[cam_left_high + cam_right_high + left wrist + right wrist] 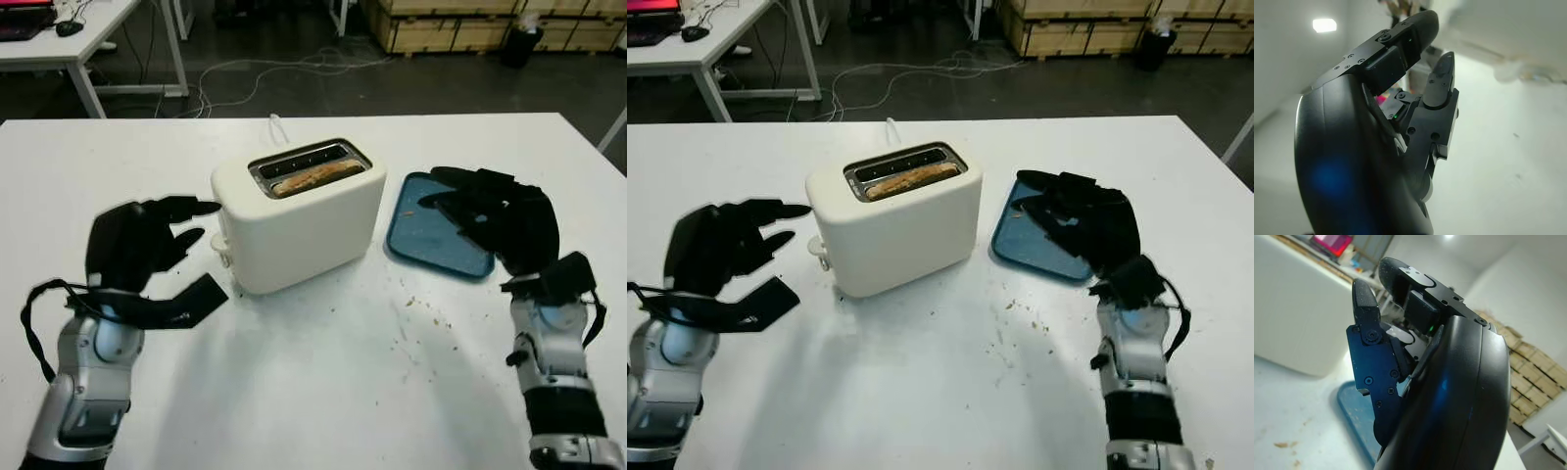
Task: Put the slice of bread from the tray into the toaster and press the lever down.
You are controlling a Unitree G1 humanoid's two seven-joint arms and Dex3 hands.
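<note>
A cream toaster [299, 212] stands mid-table with a slice of bread [315, 177] sitting in its nearer slot, top edge showing. Its lever [221, 244] sticks out of the left end face. My left hand [162, 235] is only slightly open just left of the toaster, fingertips close to that end, above the lever. The blue tray [431, 235] lies right of the toaster with nothing on its visible part. My right hand [480, 211] hovers open over the tray's right part, holding nothing.
Crumbs [416, 308] are scattered on the white table [323, 382] in front of the tray. The toaster's white cord [277, 127] runs off the far edge. Beyond are floor cables, another desk [69, 44] and wooden crates [460, 24].
</note>
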